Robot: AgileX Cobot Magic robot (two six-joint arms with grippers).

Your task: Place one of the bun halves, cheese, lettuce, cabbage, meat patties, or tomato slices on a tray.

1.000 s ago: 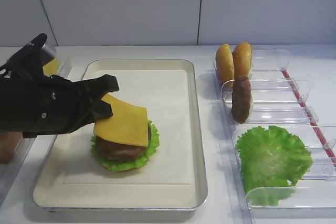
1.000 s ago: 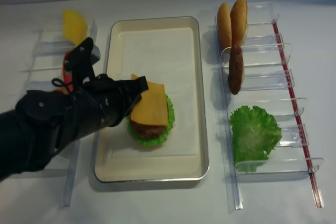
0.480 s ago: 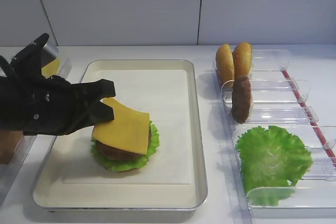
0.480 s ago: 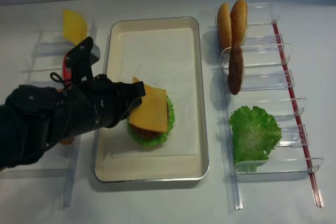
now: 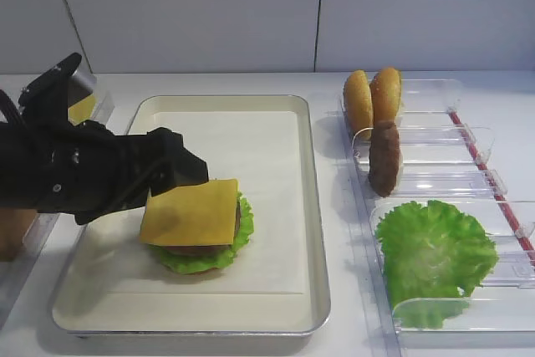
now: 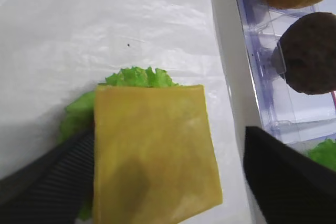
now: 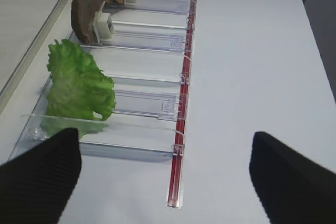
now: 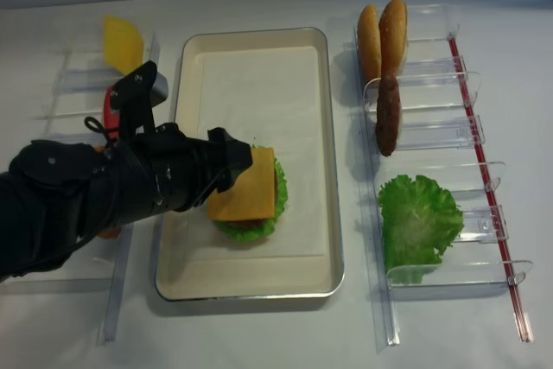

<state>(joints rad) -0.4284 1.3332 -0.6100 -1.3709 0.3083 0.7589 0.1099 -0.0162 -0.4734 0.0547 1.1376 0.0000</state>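
The orange-yellow cheese (image 5: 189,213) (image 6: 152,150) (image 8: 244,184) lies flat on a meat patty (image 5: 201,250) and frilly lettuce (image 5: 242,232) (image 6: 137,77), near the front of the tray (image 5: 311,206) (image 8: 334,170). My left gripper (image 5: 171,186) (image 6: 163,177) (image 8: 226,170) is open over the cheese's left side, one finger on each side of the slice. My right gripper (image 7: 167,182) is open and holds nothing; it hangs over bare table next to the right-hand bins.
Clear bins on the right hold two bun halves (image 5: 374,98), a standing patty (image 5: 385,156) and a lettuce leaf (image 5: 435,248) (image 7: 79,85). Left bins hold a paler yellow slice (image 8: 123,42) and a red tomato slice (image 8: 108,110), partly behind my left arm.
My left gripper opened and let the tilted cheese settle onto the patty. The slice now lies flat and free on the stack.
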